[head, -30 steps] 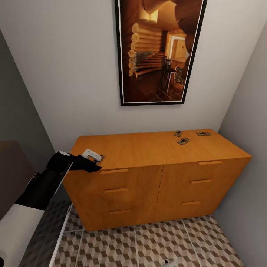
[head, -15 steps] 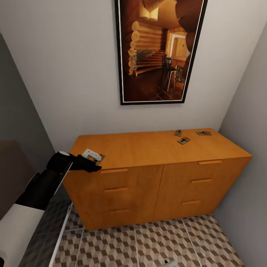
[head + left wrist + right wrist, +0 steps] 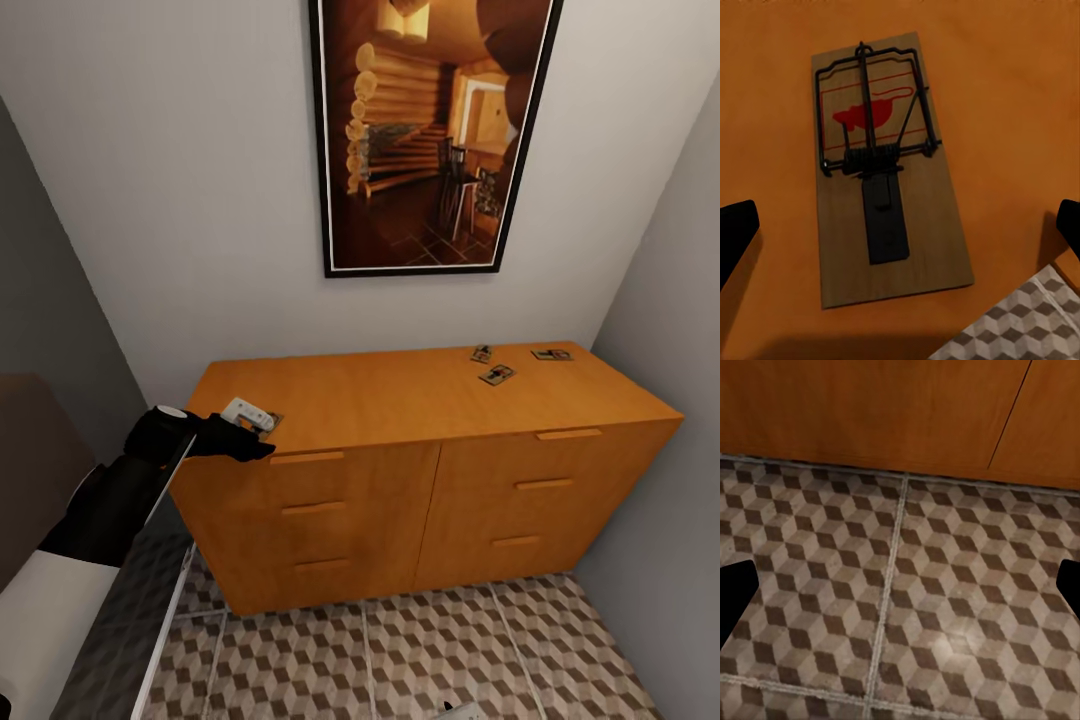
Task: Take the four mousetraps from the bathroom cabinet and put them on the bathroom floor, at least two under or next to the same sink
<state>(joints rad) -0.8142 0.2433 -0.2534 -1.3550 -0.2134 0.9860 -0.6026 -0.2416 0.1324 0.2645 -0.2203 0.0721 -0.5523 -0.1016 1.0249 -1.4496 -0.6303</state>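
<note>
Head view. The cabinet (image 3: 420, 470) is seen against the grey wall, under a framed picture (image 3: 432, 135) of a log interior. Its top is orange-brown wood, with bar-handled drawers on the front. Three mousetraps are noted on the cabinet top toward its far right corner: one (image 3: 482, 353) nearest the wall, one (image 3: 496, 375) just in front of it, and one (image 3: 551, 354) further right. They lie near each other but apart. A fourth mousetrap (image 3: 268, 421) lies at the front left corner of the top, partly covered by the left pincer (image 3: 250, 425), which is held over that corner at the end of the black left arm (image 3: 120, 490). The bathroom floor (image 3: 400, 655), tiled in a brown, beige and white cube pattern, is seen in front of the cabinet. A small pale part of the right pincer (image 3: 462, 711) is just visible at the lower edge of the frame; its state cannot be told from here.

Left wrist view. The mousetrap (image 3: 885, 169) lies flat on the cabinet top (image 3: 1005, 90), close to the cabinet edge, with floor tile visible past that edge. Dark wire, a spring and a red mark are recorded on the tan board. The two black fingertips (image 3: 735, 236) are spread wide on either side of the board, not touching it: the left pincer is open.

Right wrist view. Floor tile (image 3: 900, 607) and the lower cabinet front (image 3: 870, 412) are seen. The fingertips (image 3: 735, 592) stand wide apart at either side with nothing between them: the right pincer is open.
</note>
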